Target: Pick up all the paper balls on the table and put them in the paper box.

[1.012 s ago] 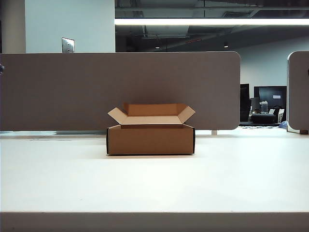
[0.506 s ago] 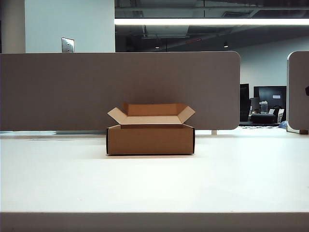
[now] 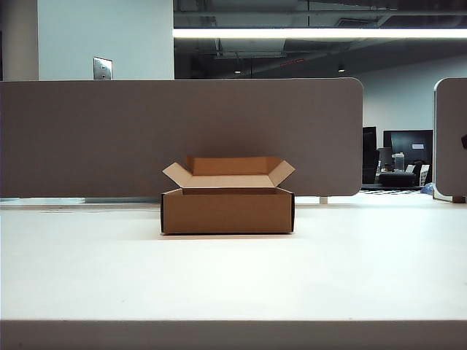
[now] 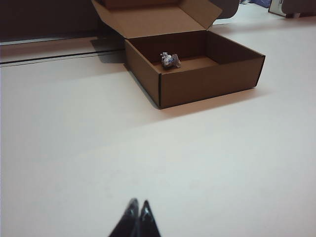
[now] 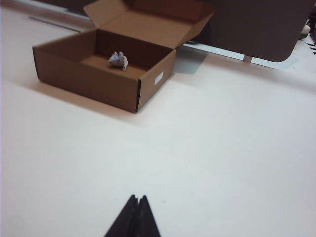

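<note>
We are seeing the table (image 3: 233,277) lying bare across the lower half of the exterior view, giving open passage on the left, on the right and in front of the paper box (image 3: 227,210). The paper box is standing at centre as the only obstacle on the surface. Its flaps are standing open, leaving entry from above unobstructed. Directly behind it, the partition panel (image 3: 182,135) is closing off the rear. The left gripper (image 4: 137,217) and right gripper (image 5: 135,215) are hanging closed over bare tabletop, well apart from the paper box.
</note>
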